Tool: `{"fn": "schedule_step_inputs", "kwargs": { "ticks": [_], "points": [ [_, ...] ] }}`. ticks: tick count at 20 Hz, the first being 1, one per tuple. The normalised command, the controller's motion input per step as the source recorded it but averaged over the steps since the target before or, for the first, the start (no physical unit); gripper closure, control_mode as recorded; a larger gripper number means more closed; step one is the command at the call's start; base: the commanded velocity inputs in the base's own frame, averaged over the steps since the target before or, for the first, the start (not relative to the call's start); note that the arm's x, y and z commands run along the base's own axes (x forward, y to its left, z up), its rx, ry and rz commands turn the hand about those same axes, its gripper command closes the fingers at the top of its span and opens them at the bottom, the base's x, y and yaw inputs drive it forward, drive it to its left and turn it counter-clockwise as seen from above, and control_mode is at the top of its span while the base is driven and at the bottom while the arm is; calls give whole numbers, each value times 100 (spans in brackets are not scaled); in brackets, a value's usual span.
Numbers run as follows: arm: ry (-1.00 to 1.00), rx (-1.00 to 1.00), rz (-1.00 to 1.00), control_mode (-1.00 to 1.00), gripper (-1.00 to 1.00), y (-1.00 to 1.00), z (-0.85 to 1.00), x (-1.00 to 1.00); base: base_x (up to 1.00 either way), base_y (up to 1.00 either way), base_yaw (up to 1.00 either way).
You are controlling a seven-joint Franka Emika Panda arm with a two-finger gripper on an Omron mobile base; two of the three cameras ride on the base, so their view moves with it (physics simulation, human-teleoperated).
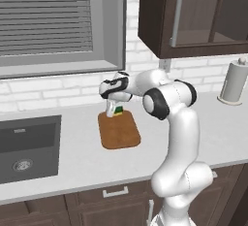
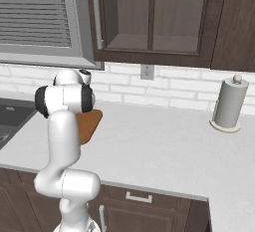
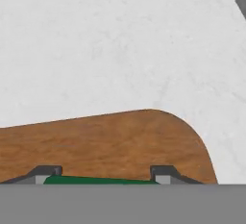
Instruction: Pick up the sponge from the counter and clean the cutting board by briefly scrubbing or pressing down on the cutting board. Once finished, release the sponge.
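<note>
Closest to my hand camera is the sponge (image 3: pixel 101 180), a thin strip of dark green spanning the gap between the two fingertips (image 3: pixel 45 172), so I read the gripper (image 3: pixel 103 175) as clamped on the sponge. Just beyond it lies the cutting board (image 3: pixel 110 141), its rounded corner curving off to the right, with the pale counter (image 3: pixel 120 45) past it.

From my left base camera I get what the hand view can't give: the sink (image 1: pixel 26 147) sunk into the counter at far left, then the board lying flat on the worktop, and the gripper (image 1: pixel 114 109) pointing down at the board's far end with the sponge (image 1: pixel 117 108) showing green over yellow at the fingers, at or just above the wood. A paper towel roll (image 1: pixel 234 82) stands far right.

In my right base camera the arm hides the gripper and sponge; only a brown edge of the board (image 2: pixel 89 124) peeks out beside it
</note>
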Motion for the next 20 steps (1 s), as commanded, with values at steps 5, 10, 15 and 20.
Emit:
{"fn": "schedule_step_inputs", "kwargs": {
  "ticks": [5,10,15,20],
  "points": [
    [0,-13,33,-100,100,-100,2,-97,0,0,0],
    [-5,-1,22,-100,100,-100,0,-100,0,0,0],
    [-1,24,3,-100,100,-100,0,-35,0,0,0],
    [6,32,0,-100,100,-100,-5,4,0,0,0]
  ]
}}
